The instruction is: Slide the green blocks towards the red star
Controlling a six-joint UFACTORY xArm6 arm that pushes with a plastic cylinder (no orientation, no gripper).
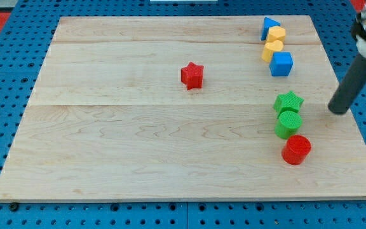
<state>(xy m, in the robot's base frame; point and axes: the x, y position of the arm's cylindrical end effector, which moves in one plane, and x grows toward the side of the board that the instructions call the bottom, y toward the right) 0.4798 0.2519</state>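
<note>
A red star (192,75) lies near the middle of the wooden board (138,140), a little toward the view's top. A green star (288,102) and a green cylinder (288,123) sit touching each other at the view's right, the cylinder just below the star. My tip (339,111) comes down from the view's top right and passes to the right of the green blocks, apart from them by about one block's width.
A red cylinder (296,149) sits just below the green cylinder. At the view's top right lie a blue triangle (270,27), a yellow block (276,35), a yellow heart (272,49) and a blue cube (281,63). A blue pegboard (5,70) surrounds the board.
</note>
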